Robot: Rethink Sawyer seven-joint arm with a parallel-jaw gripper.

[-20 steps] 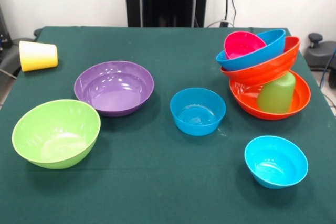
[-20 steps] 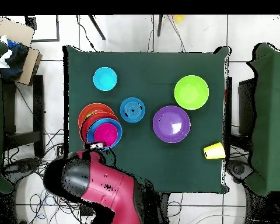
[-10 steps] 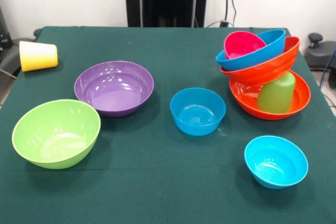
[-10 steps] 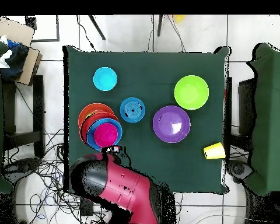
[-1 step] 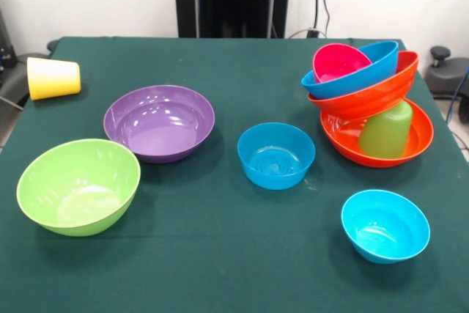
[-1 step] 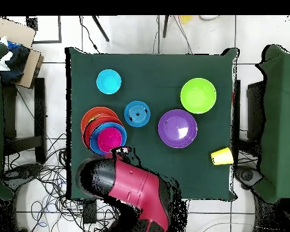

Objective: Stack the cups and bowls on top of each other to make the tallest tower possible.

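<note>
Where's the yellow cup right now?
In the front view the yellow cup lies on its side at the table's far left edge, apart from the others; the purple bowl is nearest.

Purple bowl (image 5: 159,122), lime bowl (image 5: 78,185), yellow cup (image 5: 53,78), dark green table (image 5: 220,254).

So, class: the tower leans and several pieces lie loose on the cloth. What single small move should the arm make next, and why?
Probably swing the arm out toward the loose blue bowl, the piece lying closest to the tower. The tower already holds two orange bowls, a green cup, a blue bowl and the pink bowl, tilting, so another bowl looks safer than the tipped yellow cup.
</note>
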